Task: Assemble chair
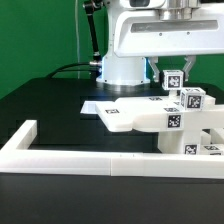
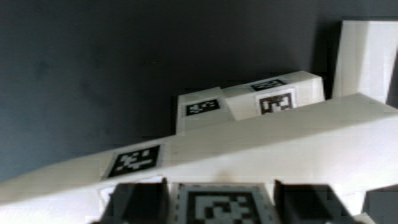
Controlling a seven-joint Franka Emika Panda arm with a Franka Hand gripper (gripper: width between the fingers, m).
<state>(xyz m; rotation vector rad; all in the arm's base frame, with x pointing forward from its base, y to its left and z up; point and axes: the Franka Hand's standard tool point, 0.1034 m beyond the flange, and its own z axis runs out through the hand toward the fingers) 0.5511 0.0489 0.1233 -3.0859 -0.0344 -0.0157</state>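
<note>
My gripper (image 1: 173, 82) hangs at the exterior view's right, shut on a small white tagged chair piece (image 1: 172, 76). Just below it stands the partly joined chair: a flat white slab (image 1: 130, 120) with tagged white posts (image 1: 190, 99) rising at its right side. In the wrist view the dark fingers (image 2: 143, 205) flank the held tagged piece (image 2: 219, 206), with the gripper (image 2: 219, 214) directly over the slab (image 2: 267, 140). A slab tag (image 2: 135, 157) and a tagged white block (image 2: 249, 101) lie beyond it.
A long low white border wall (image 1: 60, 152) runs along the front of the black table and up its left side. The marker board (image 1: 95, 104) lies flat behind the slab. The arm's white base (image 1: 122, 68) stands at the back, with green backdrop behind.
</note>
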